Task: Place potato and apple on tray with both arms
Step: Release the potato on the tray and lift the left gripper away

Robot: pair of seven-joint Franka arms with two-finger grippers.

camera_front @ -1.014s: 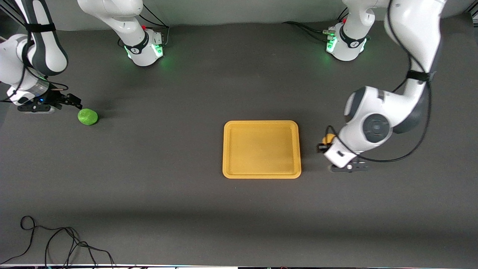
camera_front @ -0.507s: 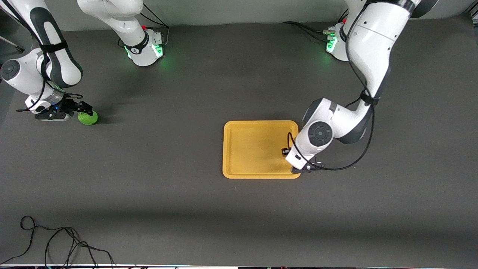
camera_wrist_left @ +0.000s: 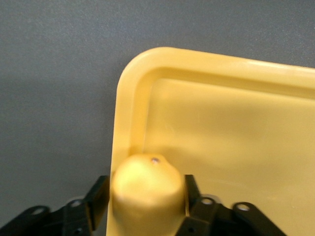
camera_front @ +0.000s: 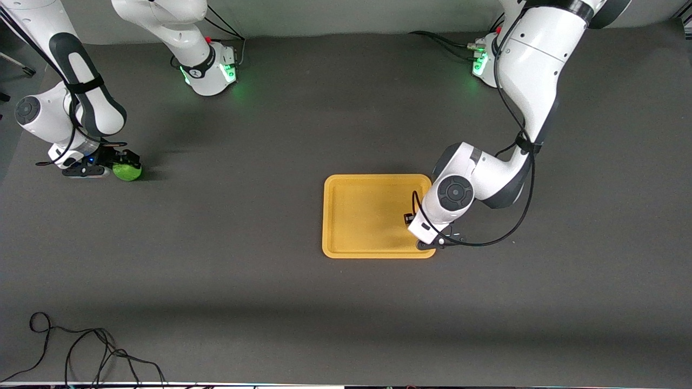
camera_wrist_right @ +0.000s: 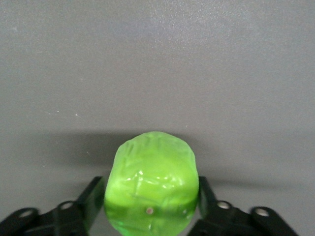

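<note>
Left gripper (camera_wrist_left: 147, 216), fingers opening around the potato (camera_wrist_left: 146, 189), has carried it from the tabletop (camera_front: 270, 302) to over the tray (camera_front: 346, 216) corner; release likely next. Right gripper (camera_wrist_right: 150, 209) has moved in on the apple (camera_front: 127, 172), fingers touching both sides, apple not yet lifted.

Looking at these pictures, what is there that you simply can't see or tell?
- Potato: hidden under the left arm's wrist in the front view; the left wrist view's edge crops its lower part.
- Whether the potato rests on the tray or hangs above its corner: unclear.
- Apple: partly covered by the right gripper in the front view.
- Left gripper: fingertips hidden by the potato.
</note>
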